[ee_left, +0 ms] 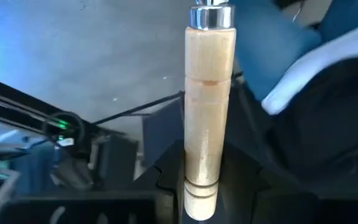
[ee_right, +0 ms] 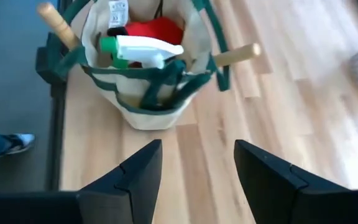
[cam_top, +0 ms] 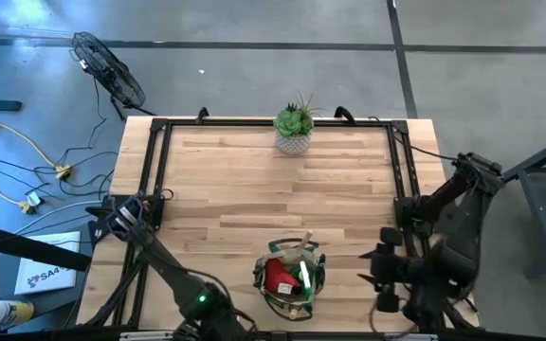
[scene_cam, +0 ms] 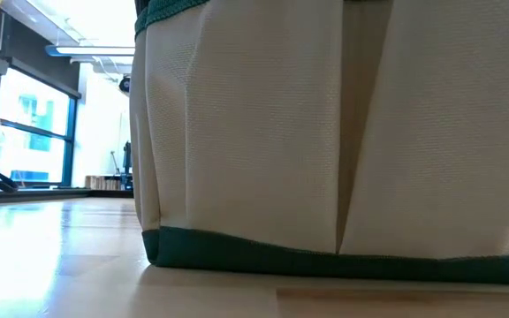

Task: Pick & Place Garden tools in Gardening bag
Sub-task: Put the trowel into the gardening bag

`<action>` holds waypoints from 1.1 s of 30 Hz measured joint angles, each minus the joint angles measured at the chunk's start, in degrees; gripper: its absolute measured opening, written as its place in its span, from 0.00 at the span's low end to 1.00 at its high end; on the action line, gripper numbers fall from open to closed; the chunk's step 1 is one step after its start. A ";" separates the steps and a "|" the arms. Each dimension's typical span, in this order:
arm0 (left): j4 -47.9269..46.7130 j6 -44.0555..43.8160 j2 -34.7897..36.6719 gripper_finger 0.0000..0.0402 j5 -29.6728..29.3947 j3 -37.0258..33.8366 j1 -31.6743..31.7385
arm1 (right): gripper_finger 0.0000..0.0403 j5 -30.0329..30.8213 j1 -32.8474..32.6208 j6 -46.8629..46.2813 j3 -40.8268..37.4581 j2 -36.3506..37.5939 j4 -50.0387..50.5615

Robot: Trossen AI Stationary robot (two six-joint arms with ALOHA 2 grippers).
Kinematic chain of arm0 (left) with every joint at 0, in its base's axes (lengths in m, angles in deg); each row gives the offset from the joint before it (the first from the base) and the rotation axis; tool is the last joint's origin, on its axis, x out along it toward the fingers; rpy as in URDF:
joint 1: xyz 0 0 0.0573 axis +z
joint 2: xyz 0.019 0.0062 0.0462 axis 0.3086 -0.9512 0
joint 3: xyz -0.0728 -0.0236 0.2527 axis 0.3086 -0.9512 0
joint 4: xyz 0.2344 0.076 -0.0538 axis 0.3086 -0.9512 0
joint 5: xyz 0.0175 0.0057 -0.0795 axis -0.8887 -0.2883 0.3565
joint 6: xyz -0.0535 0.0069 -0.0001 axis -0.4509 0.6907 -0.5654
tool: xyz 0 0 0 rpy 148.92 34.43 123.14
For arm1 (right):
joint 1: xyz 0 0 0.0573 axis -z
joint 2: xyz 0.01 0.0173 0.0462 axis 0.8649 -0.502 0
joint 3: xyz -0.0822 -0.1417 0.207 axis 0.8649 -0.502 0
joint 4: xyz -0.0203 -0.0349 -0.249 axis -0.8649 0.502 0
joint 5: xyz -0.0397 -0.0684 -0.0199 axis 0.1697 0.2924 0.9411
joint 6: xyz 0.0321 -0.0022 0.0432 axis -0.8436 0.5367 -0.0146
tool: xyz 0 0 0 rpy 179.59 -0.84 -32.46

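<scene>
Canvas tote, the gardening bag (cam_top: 290,278), round and olive-tan with dark green rim and base band, standing at the near middle of the pale plank bench (cam_top: 254,180). Packed with a red glove-like item (ee_right: 156,28) beside a green spray bottle (ee_right: 143,51) with a white nozzle; two wooden handles jutting over the rim on opposite sides, one (ee_right: 236,55) angled outward over the planks, the other (ee_right: 58,23) leaning over the bench edge. Woven fabric with pleated pocket seams filling the low view (scene_cam: 343,132), green binding along the bottom.

Right pincer (ee_right: 197,180) hanging just right of the bag, fingers part open, gripping nothing, bare planks between them. Left pincer (cam_top: 197,308) at the near edge, left of the bag, with a smooth turned wooden handle (ee_left: 208,112) capped by a bright metal ferrule running up between its fingers; cannot tell how firmly clamped, though evidently closed on it.

Spiky green succulent (cam_top: 296,117) in a white pot at the far edge, well apart from the bag.
</scene>
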 joint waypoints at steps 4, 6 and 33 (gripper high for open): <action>-3.20 -3.07 -0.12 0.16 2.36 3.81 1.41 | 0.48 7.12 -5.29 -4.26 -0.58 0.00 5.66; -3.01 -4.55 0.02 0.16 3.77 5.02 2.35 | 0.48 10.90 -7.70 -7.05 -1.23 0.00 8.68; -10.29 16.92 -4.93 0.16 18.04 8.64 13.77 | 0.48 14.24 -10.25 -24.38 -13.49 4.28 19.38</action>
